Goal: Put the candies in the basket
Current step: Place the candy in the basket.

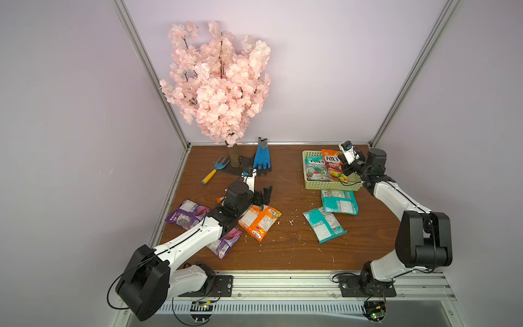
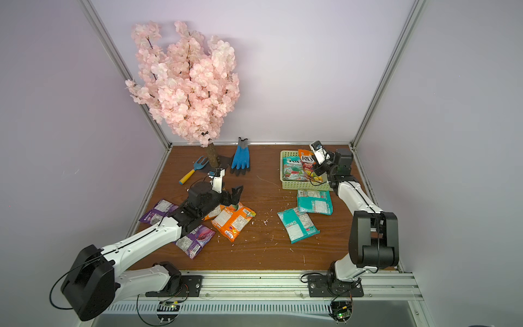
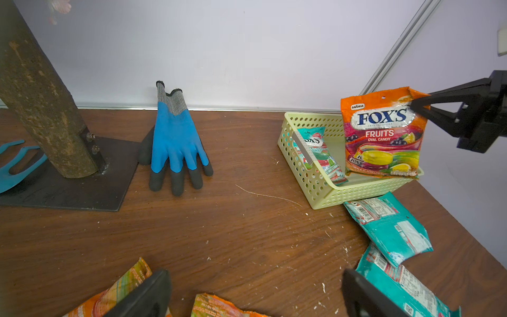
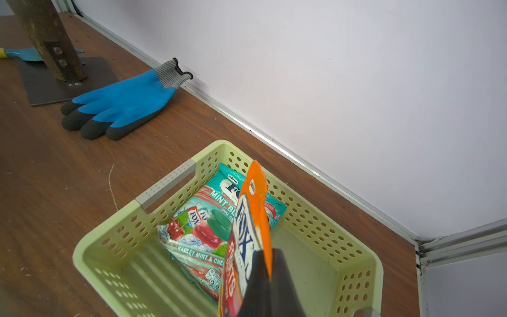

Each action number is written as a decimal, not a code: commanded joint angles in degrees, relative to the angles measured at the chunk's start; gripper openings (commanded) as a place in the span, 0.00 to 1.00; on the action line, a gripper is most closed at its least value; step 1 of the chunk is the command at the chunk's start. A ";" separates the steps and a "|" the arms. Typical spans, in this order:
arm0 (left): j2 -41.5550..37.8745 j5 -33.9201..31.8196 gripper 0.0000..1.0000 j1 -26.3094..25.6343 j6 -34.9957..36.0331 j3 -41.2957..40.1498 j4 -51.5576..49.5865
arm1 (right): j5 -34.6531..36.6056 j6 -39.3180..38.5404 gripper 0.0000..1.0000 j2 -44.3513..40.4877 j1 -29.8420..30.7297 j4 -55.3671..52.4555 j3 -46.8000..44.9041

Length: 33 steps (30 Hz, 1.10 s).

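One orange packet point(image 3: 381, 131) hangs pinched in right jaws over basket point(image 3: 356, 192); left jaws gape

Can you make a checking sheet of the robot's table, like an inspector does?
Surface: brown wooden table, sprinkled with white flecks.
Job's things: basket holds one teal mint packet; held orange packet hangs upright over it; two teal packets, loose orange packets and two purple packets lie on the table.
Clutter: blue glove, garden fork, pink blossom tree.
Grippers: left gripper open above the loose orange packets; right gripper shut on the held orange packet.
Cables: black cable loops by the left arm's base.
Surroundings: lilac walls, metal frame posts.
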 commanded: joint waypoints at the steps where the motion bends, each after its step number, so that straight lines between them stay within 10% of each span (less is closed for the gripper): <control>1: 0.90 1.34 1.00 0.25 -0.26 2.54 0.29 | 2.79 2.42 0.00 5.38 -1.40 -1.79 5.33; 24: 2.47 0.95 1.00 0.22 -0.30 3.17 -0.99 | 17.53 -1.97 0.00 28.79 -3.22 -14.68 27.27; 33: 4.52 -2.40 1.00 0.24 -0.59 5.71 -8.14 | 21.34 2.95 0.41 23.26 -0.80 -14.99 25.90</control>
